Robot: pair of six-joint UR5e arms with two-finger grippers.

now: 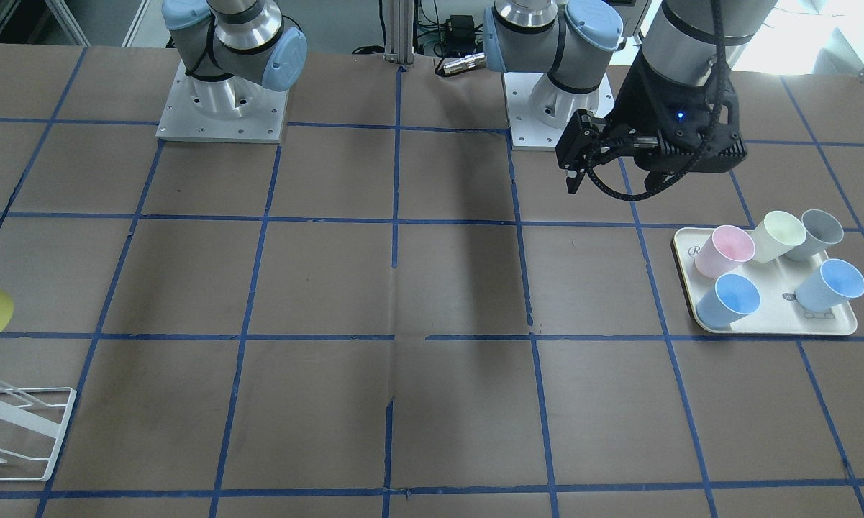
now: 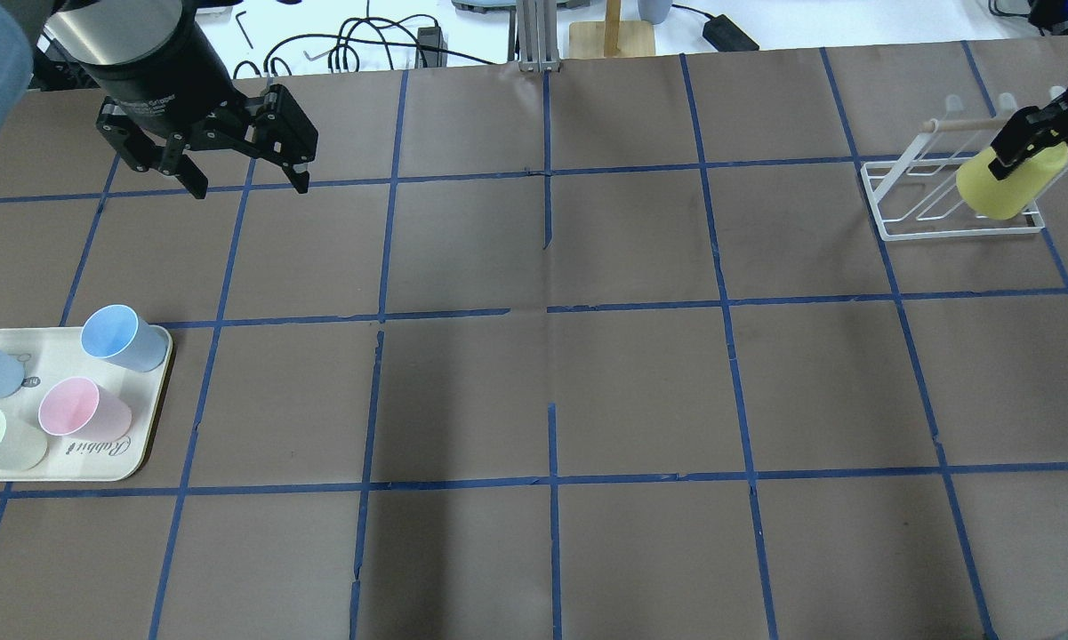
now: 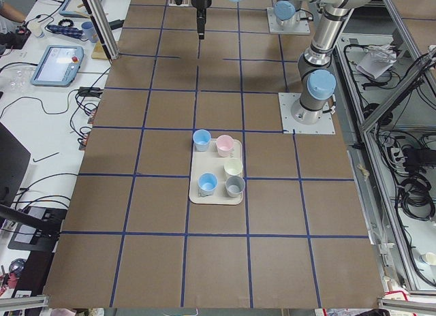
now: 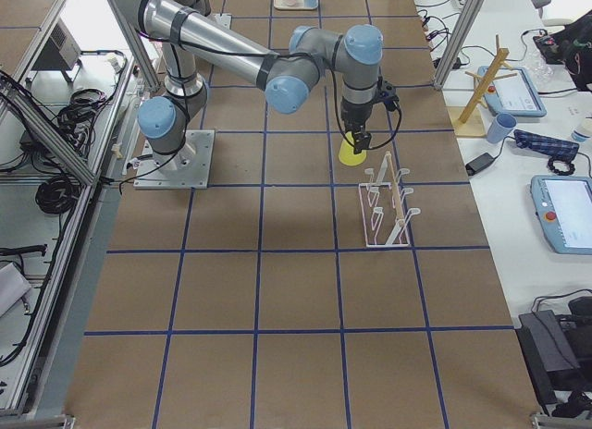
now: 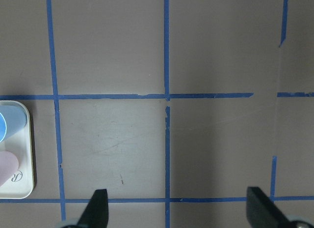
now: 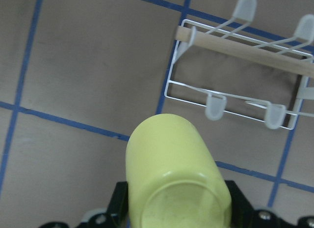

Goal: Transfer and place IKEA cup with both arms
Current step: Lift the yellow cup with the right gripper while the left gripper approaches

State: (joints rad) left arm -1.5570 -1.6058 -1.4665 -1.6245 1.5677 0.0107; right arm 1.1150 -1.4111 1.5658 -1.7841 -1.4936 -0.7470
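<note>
The right hand (image 2: 1031,142) clamps the cup (image 2: 1005,191) by its narrow end, above the rack (image 2: 951,235). It is probably light, stiff, slippery plastic, so grip the wall squarely. The left hand (image 2: 251,182) hangs wide, empty.

Rack (image 2: 943,200) stands on the bench (image 2: 551,373). IKEA cup (image 2: 1005,187), held in the right hand (image 2: 1036,151), hangs close by the rack, off the bench. Tray (image 2: 53,351) carrying five cups (image 1: 724,252) lies well apart from the rack, at the opposite end. Left hand (image 2: 249,188) hovers there, beside the tray.
</note>
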